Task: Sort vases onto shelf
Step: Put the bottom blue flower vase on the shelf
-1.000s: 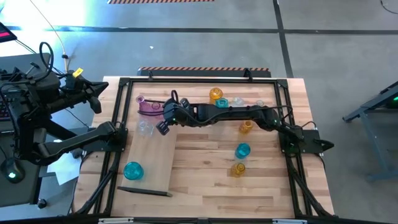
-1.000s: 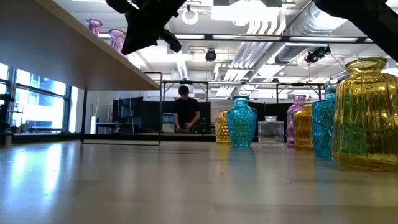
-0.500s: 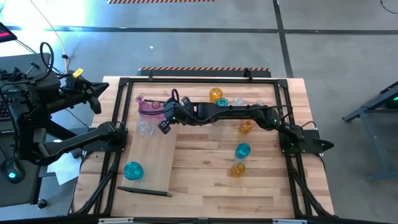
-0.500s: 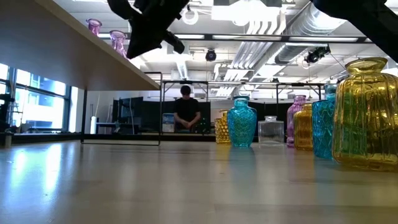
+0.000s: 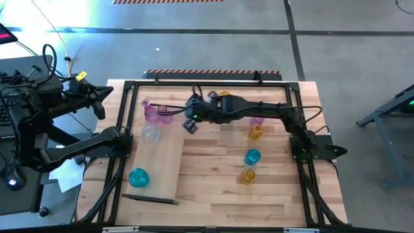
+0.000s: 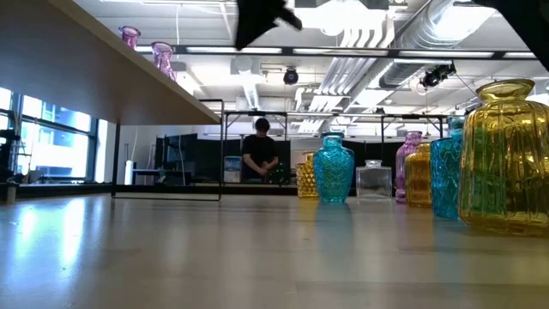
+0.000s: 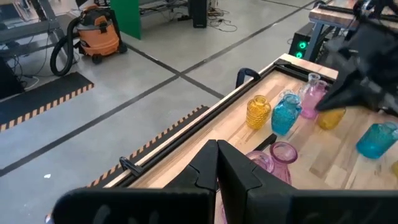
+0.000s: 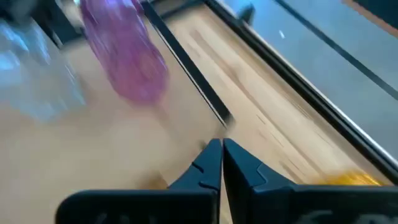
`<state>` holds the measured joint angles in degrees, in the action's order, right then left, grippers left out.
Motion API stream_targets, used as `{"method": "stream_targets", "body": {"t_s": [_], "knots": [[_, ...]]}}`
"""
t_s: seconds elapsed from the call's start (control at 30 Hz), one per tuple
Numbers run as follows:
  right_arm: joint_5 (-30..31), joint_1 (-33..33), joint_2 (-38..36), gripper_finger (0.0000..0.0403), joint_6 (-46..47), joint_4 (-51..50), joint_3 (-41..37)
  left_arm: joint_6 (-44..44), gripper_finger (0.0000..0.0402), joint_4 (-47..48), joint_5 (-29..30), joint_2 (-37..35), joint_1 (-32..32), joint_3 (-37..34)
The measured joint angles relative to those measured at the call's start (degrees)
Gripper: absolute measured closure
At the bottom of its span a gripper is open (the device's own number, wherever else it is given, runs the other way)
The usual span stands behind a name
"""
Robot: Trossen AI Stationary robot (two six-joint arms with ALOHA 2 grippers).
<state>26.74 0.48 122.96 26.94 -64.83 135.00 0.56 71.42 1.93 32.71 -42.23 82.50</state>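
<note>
The shelf (image 5: 158, 158) is a light board along the table's left side, seen from below in the low view (image 6: 86, 73). Two pink vases (image 5: 155, 111) stand upright at its far end, also in the low view (image 6: 160, 53), with a clear vase (image 5: 151, 134) and a teal vase (image 5: 138, 177) nearer. More vases stand on the table: yellow (image 5: 223, 97), pink (image 5: 259, 120), teal (image 5: 252, 156), yellow (image 5: 248, 176). My right gripper (image 5: 189, 126) hovers shut and empty just right of the shelf, with one pink vase (image 8: 127, 56) ahead of it. My left gripper (image 7: 217, 168) waits shut, off the table's left edge.
A black metal frame (image 5: 207, 83) runs around the table top. A dark rail (image 5: 150, 200) lies at the shelf's near end. In the low view a big yellow vase (image 6: 504, 159) stands close at the right, and a person (image 6: 260, 154) is far behind the table.
My right gripper has drawn back from the pink vases on the shelf toward the table's right edge and has risen, tipping as it went, its fingers shut throughout. Both pink vases now stand uncovered on the shelf.
</note>
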Motion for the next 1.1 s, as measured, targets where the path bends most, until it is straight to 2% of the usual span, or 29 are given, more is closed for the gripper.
{"method": "stream_targets", "body": {"t_s": [0.13, 0.23, 0.37, 0.47, 0.57, 0.8, 0.93, 1.1], "knots": [[0.4, -0.1, -3.4, 0.0403, 0.6, -8.4, 0.0, 0.1, 0.0401, -0.8, -1.4, 0.3, 0.0, -0.3], [1.5, -0.1, -5.2, 0.0403, 3.0, -13.6, 0.0, 0.5, 0.0401, -3.0, -6.6, 2.7, 0.0, -0.7], [2.6, 0.0, -6.8, 0.0403, 6.7, -20.3, 0.0, 4.0, 0.0401, -5.6, -14.5, 9.1, 0.0, -1.1], [2.6, 0.7, -7.5, 0.0402, 9.4, -25.7, 0.0, 7.0, 0.0401, -9.3, -18.3, 15.2, 0.0, -1.1], [2.6, 2.0, -8.5, 0.0402, 7.8, -25.0, -1.4, 7.0, 0.0401, -16.3, -20.8, 20.9, 0.1, -1.2], [7.4, 2.8, -11.7, 0.0402, 7.6, -23.8, -5.4, 4.0, 0.0401, -31.7, -21.1, 29.3, 3.1, 2.1], [4.9, 1.8, -11.9, 0.0402, 7.2, -22.1, -8.2, 3.1, 0.0401, -35.6, -21.0, 35.3, 5.2, 5.5], [3.3, 0.6, -11.8, 0.0402, 1.8, -15.4, -14.2, 4.5, 0.0401, -36.2, -20.8, 44.0, 8.4, 11.6]]}}
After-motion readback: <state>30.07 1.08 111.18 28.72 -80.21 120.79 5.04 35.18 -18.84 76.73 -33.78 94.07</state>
